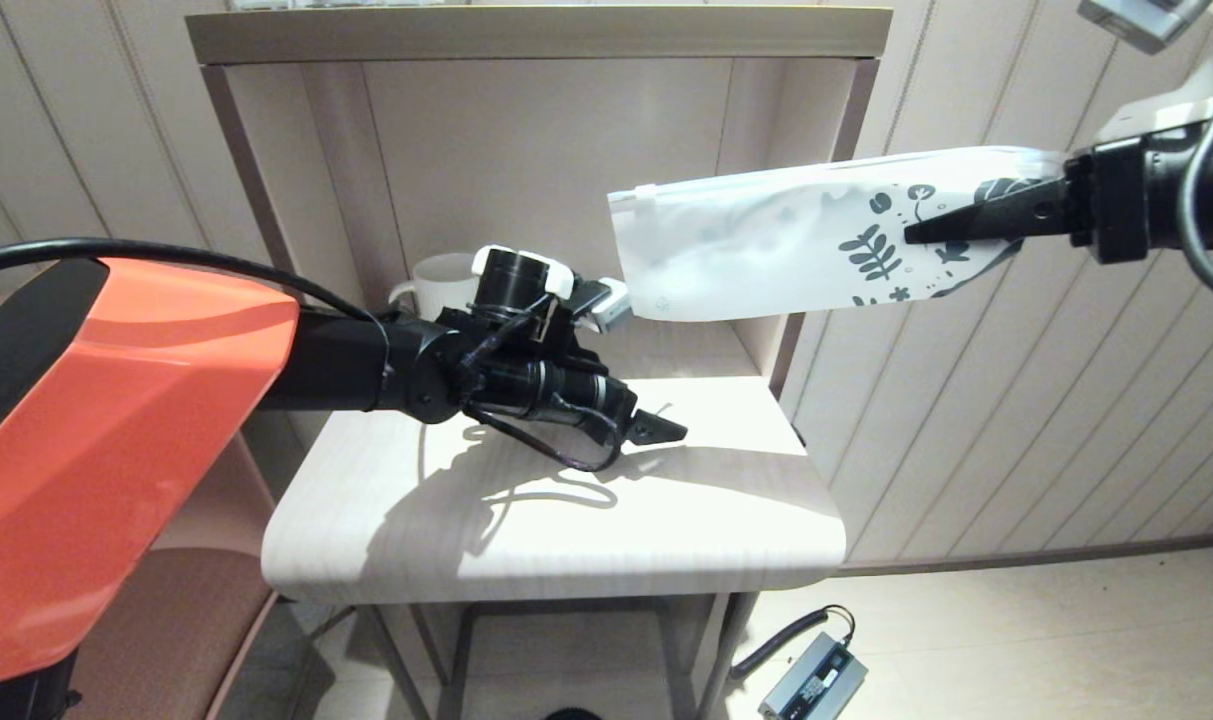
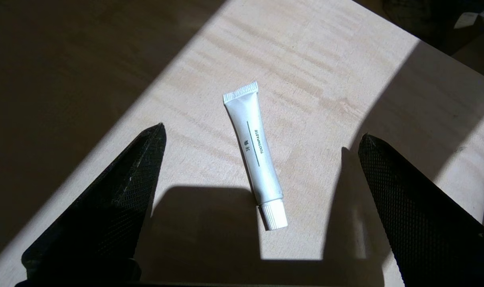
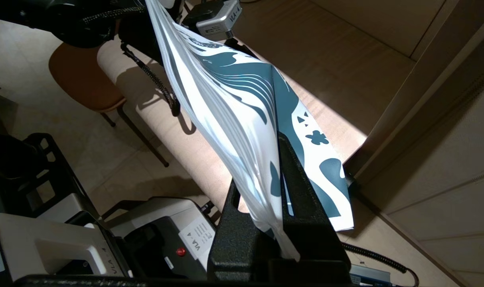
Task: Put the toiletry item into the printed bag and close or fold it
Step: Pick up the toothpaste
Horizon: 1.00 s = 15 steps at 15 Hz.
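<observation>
The toiletry item (image 2: 254,155), a small white toothpaste tube with a ribbed cap, lies flat on the sunlit tabletop (image 2: 313,71). My left gripper (image 2: 262,131) hovers low over it, open, one finger on either side and neither touching it. In the head view that gripper (image 1: 666,428) sits over the middle of the table, and the tube is hidden there. The printed bag (image 1: 766,240) hangs sideways in the air at the upper right. My right gripper (image 1: 911,235) is shut on its leaf-printed end (image 3: 297,119), and the zip end points toward the left arm.
A white ribbed mug (image 1: 436,285) stands at the back of the small table (image 1: 566,520), behind the left wrist. An alcove wall (image 1: 526,150) closes off the back. A brown chair (image 1: 196,620) is at the left, and a power adapter (image 1: 811,680) lies on the floor.
</observation>
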Available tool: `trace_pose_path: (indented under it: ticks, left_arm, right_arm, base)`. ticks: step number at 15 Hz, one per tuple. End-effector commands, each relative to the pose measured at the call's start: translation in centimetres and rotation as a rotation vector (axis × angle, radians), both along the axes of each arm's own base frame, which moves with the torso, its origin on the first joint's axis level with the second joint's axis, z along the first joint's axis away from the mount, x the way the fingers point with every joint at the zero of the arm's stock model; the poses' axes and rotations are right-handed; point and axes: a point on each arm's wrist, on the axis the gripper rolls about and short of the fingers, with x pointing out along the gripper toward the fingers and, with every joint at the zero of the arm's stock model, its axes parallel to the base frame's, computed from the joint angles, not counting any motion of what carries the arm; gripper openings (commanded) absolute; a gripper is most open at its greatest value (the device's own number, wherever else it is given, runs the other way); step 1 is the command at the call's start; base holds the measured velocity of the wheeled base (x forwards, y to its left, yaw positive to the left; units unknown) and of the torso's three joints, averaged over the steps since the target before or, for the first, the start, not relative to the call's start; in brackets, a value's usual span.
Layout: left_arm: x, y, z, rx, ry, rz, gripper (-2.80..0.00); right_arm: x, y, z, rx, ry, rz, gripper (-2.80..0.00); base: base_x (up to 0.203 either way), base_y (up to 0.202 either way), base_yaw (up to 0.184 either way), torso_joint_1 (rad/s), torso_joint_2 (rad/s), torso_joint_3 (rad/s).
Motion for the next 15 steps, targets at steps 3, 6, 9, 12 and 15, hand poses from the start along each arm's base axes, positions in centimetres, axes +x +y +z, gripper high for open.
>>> trace_pose_path:
  ticks: [3, 6, 9, 12, 15]
  left_arm:
    - [-0.1, 0.1, -1.1, 0.025, 0.035, -0.003, -2.8]
    - [-0.8, 0.5, -1.3, 0.042, 0.038, -0.009, -2.8]
    - [-1.6, 1.0, -1.2, 0.064, 0.009, -0.031, -2.8]
    - [-1.9, 1.2, -0.8, 0.062, 0.004, -0.031, -2.8]
    - [-1.8, 1.2, -0.9, 0.062, 0.006, -0.03, -2.8]
  right_arm:
    - [0.0, -0.1, -0.2, 0.012, 0.012, 0.025, -2.8]
    - [0.0, -0.1, -0.3, 0.016, 0.018, 0.035, -2.8]
    - [0.0, -0.1, -0.5, 0.021, 0.024, 0.047, -2.8]
    - [0.0, -0.1, -0.6, 0.021, 0.028, 0.047, -2.8]
    - [-0.2, 0.0, -0.5, 0.022, 0.024, 0.05, -2.8]
  base:
    - [0.0, 0.0, 0.0, 0.0, 0.0, 0.0]
    - [0.0, 0.0, 0.0, 0.0, 0.0, 0.0]
    - [0.0, 0.0, 0.0, 0.0, 0.0, 0.0]
    - [0.0, 0.0, 0.0, 0.0, 0.0, 0.0]
    - [0.0, 0.0, 0.0, 0.0, 0.0, 0.0]
